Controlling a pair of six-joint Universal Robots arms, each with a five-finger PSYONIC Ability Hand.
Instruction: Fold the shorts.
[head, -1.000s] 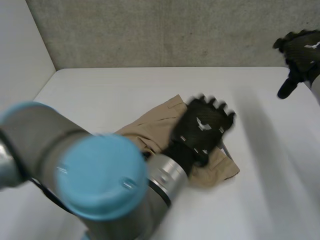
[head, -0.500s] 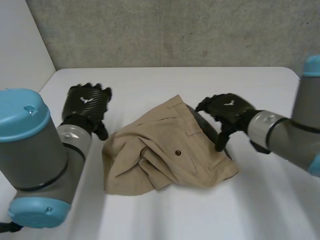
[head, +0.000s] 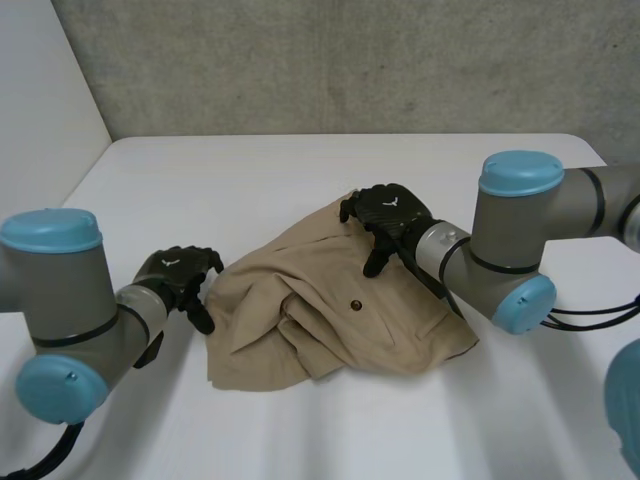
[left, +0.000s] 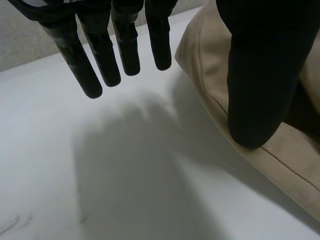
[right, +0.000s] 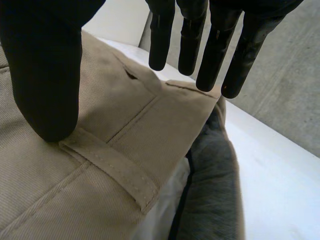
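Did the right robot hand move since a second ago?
Yes. The right robot hand swung from above the far right corner of the table inward, over the waistband of the khaki shorts.

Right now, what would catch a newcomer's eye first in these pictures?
Crumpled tan shorts lie in a heap in the middle of the white table. The right hand hangs open over the waistband at the far side, thumb by a belt loop; the left hand is open at the heap's edge on the left arm's side.
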